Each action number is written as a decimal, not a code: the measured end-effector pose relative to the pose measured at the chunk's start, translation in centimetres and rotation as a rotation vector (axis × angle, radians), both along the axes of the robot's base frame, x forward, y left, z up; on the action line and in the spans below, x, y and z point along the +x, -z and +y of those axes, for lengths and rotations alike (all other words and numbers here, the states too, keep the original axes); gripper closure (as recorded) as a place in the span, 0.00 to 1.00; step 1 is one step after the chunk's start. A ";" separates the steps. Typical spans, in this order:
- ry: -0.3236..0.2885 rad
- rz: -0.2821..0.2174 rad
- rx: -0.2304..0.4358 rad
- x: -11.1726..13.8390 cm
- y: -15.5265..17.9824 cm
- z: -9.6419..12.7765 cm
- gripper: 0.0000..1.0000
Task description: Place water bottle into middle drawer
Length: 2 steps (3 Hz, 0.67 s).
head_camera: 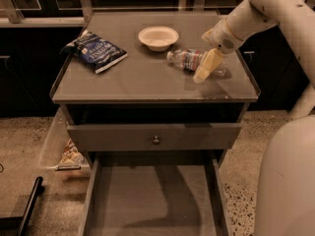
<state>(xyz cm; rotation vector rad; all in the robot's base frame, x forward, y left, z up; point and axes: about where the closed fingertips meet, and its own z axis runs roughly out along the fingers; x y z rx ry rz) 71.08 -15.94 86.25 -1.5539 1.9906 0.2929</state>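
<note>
The water bottle [186, 59] lies on its side on the right part of the cabinet top [138, 80], its white cap pointing left toward the bowl. My gripper [205, 69] reaches down from the upper right and sits at the bottle's right half, covering part of it. The middle drawer [152, 200] is pulled out wide at the bottom of the view, its bare grey floor showing, with nothing in it.
A white bowl [158, 37] and a blue chip bag [96, 50] lie on the cabinet top. A grey drawer front panel with a round knob [156, 139] sits above the open drawer. A clear bin with a snack packet [70, 156] stands at the left. My white body [288, 181] fills the lower right.
</note>
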 end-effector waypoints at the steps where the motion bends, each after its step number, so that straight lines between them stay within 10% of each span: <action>1: 0.008 0.024 0.012 0.4 0.8 0.1 0.00; 2: 0.008 0.025 0.012 0.4 0.8 0.1 0.10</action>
